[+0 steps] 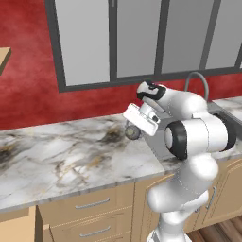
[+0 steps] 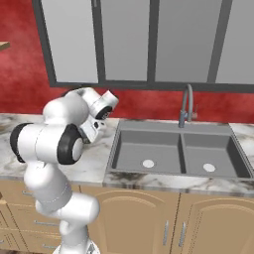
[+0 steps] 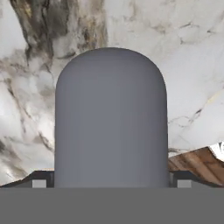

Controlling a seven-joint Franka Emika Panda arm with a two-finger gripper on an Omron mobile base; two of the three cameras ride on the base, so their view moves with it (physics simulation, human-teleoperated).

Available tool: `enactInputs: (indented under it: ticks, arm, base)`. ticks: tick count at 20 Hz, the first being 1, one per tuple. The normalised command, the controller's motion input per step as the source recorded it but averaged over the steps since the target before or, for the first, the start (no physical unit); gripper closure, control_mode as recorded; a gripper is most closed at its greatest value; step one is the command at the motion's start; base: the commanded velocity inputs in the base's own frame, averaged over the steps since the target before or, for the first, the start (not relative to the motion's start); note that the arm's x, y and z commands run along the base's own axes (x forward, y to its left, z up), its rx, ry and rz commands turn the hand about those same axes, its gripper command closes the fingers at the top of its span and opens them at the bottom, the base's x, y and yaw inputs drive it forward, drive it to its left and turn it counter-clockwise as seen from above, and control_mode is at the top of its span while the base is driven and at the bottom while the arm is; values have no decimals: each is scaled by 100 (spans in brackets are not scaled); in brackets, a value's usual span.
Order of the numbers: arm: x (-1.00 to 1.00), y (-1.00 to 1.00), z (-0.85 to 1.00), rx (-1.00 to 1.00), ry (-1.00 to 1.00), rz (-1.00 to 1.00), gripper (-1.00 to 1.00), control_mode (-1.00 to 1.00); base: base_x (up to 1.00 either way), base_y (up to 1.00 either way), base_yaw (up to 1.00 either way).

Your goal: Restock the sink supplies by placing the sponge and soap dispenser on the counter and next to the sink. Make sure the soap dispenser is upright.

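Note:
The soap dispenser (image 3: 111, 118) is a dark grey rounded bottle seen side-on in the hand view, with a dark fingertip pressed against each of its sides. My gripper (image 3: 111, 183) is shut on it. In the left base view the gripper (image 1: 134, 128) hangs low over the marble counter (image 1: 71, 156), with the soap dispenser (image 1: 133, 133) as a small dark round shape at its tip, just left of the sink (image 1: 159, 142). The pump top is hidden. The sink (image 2: 149, 149) lies right of the arm. The sponge is out of view.
The arched faucet (image 2: 186, 106) stands behind the sink, under grey-framed windows on a red wall. Wood drawers (image 1: 92, 208) sit below the counter (image 2: 94, 166). A wooden shelf corner (image 1: 4, 56) juts in at far left. Wood floor (image 3: 197, 164) shows past the counter edge.

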Motion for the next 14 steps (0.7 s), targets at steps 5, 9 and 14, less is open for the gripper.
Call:
enactInputs:
  ticks: [5, 9, 14]
  arm:
    - [38, 20, -8, 23, 47, -10, 100, -100]
    - [32, 32, -26, 16, 41, -11, 100, -100]
    - [30, 9, -38, 6, 17, -12, 100, -100]
  base:
    - [0, 0, 0]
    - [0, 0, 0]
    - [0, 0, 0]
